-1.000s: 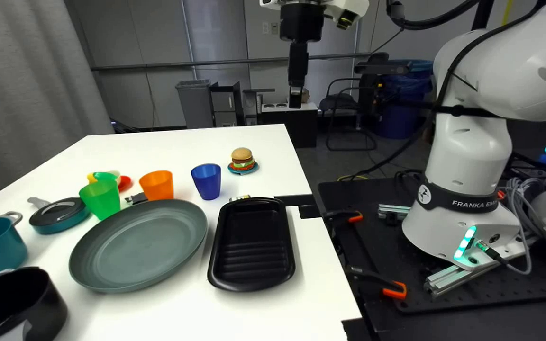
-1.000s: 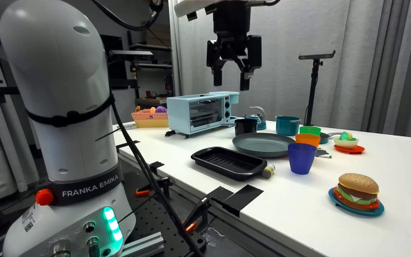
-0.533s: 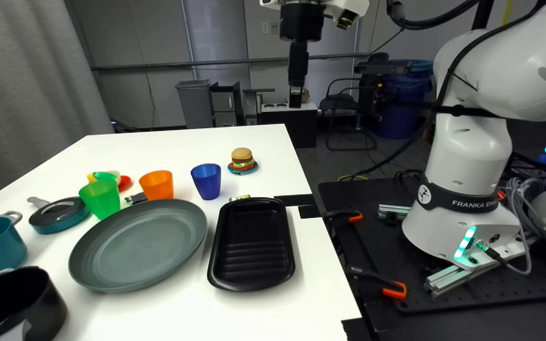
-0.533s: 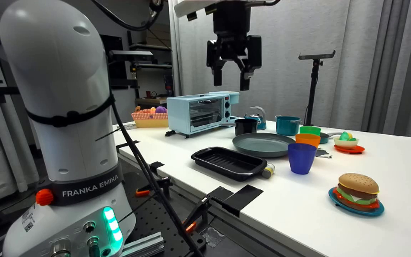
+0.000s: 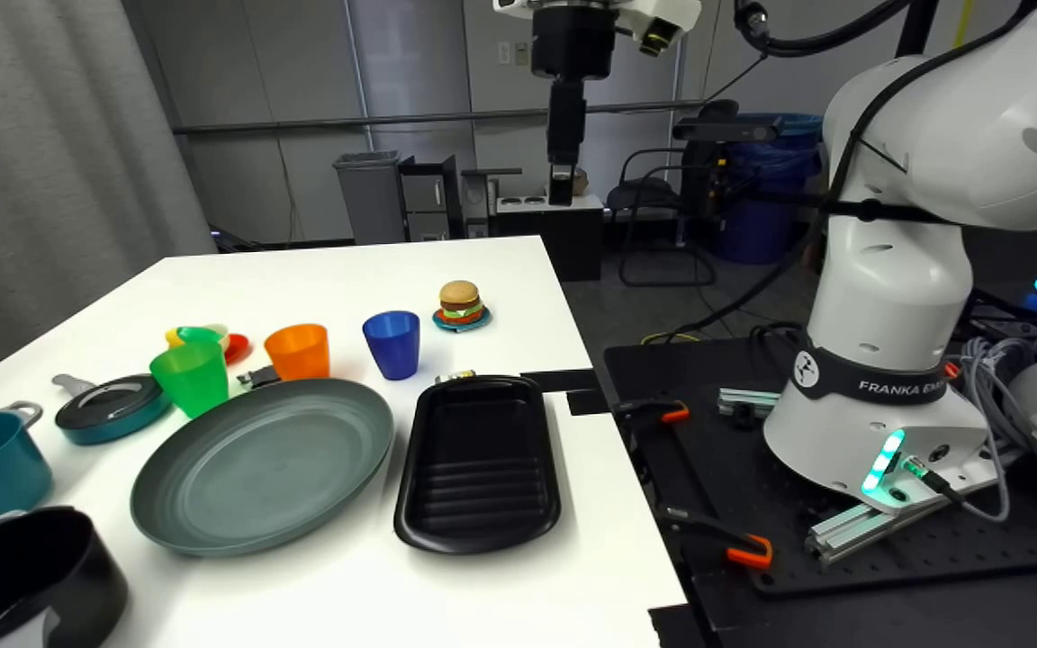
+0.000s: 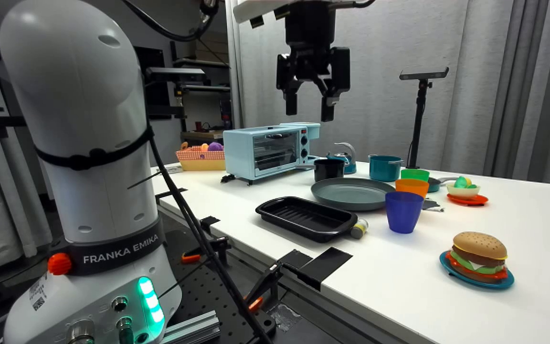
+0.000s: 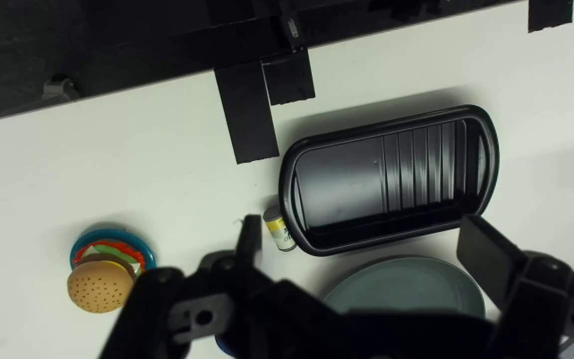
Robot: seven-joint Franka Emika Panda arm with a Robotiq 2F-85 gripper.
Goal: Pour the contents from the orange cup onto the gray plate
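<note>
Nothing has visibly moved; fingers (image 6: 327,110) apart, empty. Orange cup (image 5: 300,352) upright beside gray plate (image 5: 262,477): reach likely still ahead.

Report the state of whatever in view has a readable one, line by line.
Tool: open, holding nothing.
Orange cup: upright, inside hidden.
Gray plate: right side up, bare.
Green cup: upright.
Blue cup: upright.
Black tray: right side up.
Small can: on its side.
Toy burger: stacked.
Cream bowl: upright, loaded.
Teal pot: upright.
Black pot: upright.
Kettle: upright, handle raised.
Toaster oven: looks shut.
Status light: lit green.
</note>
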